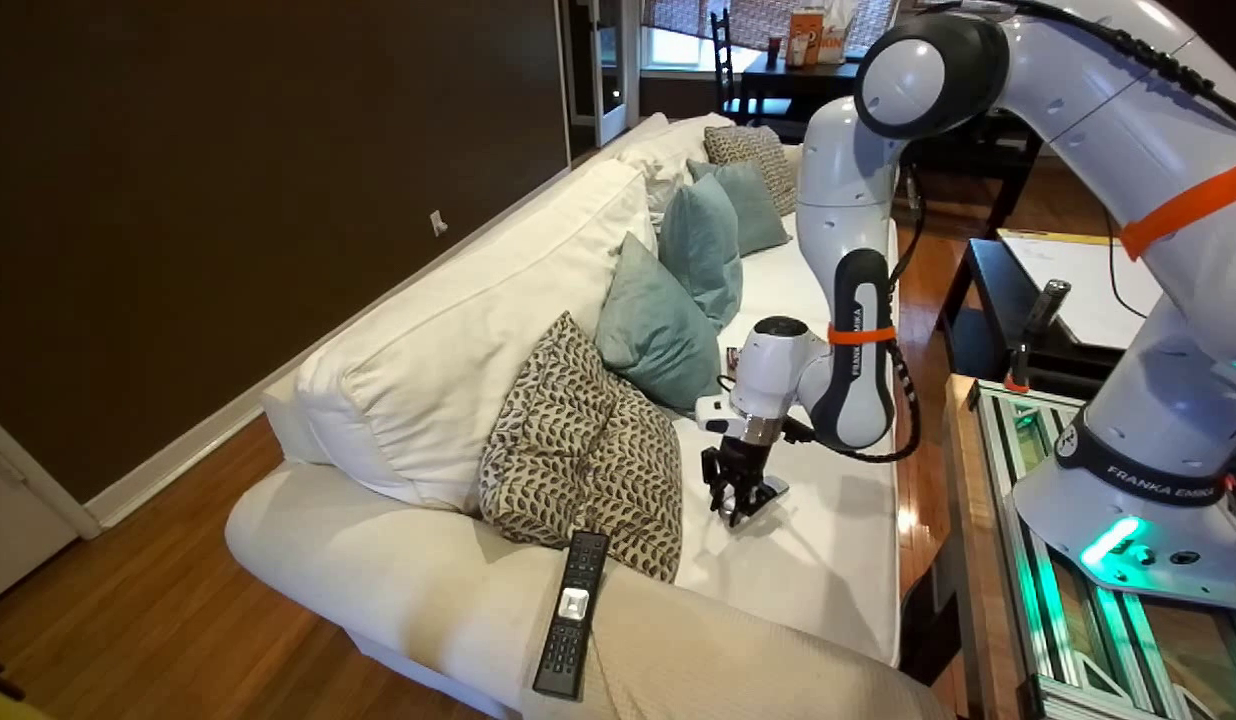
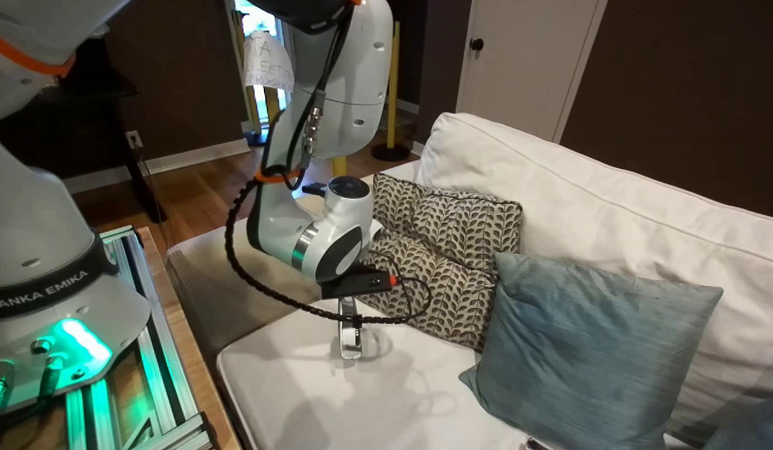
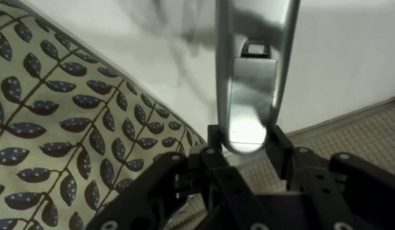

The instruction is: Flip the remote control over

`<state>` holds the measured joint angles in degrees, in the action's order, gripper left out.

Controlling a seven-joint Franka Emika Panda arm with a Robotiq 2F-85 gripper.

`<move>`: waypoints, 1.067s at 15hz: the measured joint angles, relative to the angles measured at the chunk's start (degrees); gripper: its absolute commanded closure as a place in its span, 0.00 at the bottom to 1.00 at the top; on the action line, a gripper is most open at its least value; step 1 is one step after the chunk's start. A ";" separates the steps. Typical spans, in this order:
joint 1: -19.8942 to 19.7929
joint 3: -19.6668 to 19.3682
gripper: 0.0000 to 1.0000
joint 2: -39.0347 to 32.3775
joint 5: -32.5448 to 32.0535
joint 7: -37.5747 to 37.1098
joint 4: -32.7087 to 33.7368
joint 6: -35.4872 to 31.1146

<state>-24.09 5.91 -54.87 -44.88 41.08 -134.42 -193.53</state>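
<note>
The remote control (image 3: 253, 99) is slim and pale silver-white with a shiny face toward the camera and a small dark battery-cover latch. In the wrist view my gripper (image 3: 247, 140) has its two black fingers closed against the remote's side edges near its rounded end. In an exterior view the remote (image 2: 350, 342) hangs tilted, lower end close to the white seat; whether it touches cannot be told. In an exterior view my gripper (image 1: 735, 500) is low over the seat, with part of the remote (image 1: 765, 497) showing beside the fingers. The remote's far face is hidden.
A longer black remote (image 1: 570, 615) lies on the sofa arm (image 1: 458, 590). A leaf-patterned pillow (image 1: 588, 450) stands beside the gripper, with teal pillows (image 1: 653, 330) beyond. A small dark reddish item (image 1: 732, 358) shows behind the wrist. The robot's table (image 1: 963, 480) runs along the sofa front.
</note>
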 measured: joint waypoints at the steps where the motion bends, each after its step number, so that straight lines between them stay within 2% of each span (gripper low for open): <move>1: -3.31 1.74 0.85 -0.02 -2.33 1.03 -0.65 0.00; 4: -12.01 5.48 0.85 -0.16 -8.57 4.18 -2.31 0.00; 11: -27.63 11.92 0.85 -3.09 -21.90 10.92 -3.39 0.46; 12: -30.03 13.25 0.60 -4.05 -23.86 11.71 -3.49 0.98; 14: -34.59 16.03 0.60 -6.17 -26.60 12.95 -3.61 3.01; 16: -36.67 17.06 0.60 -7.47 -27.19 14.05 -3.62 3.32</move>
<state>-60.76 22.97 -62.33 -72.07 55.14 -138.04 -190.21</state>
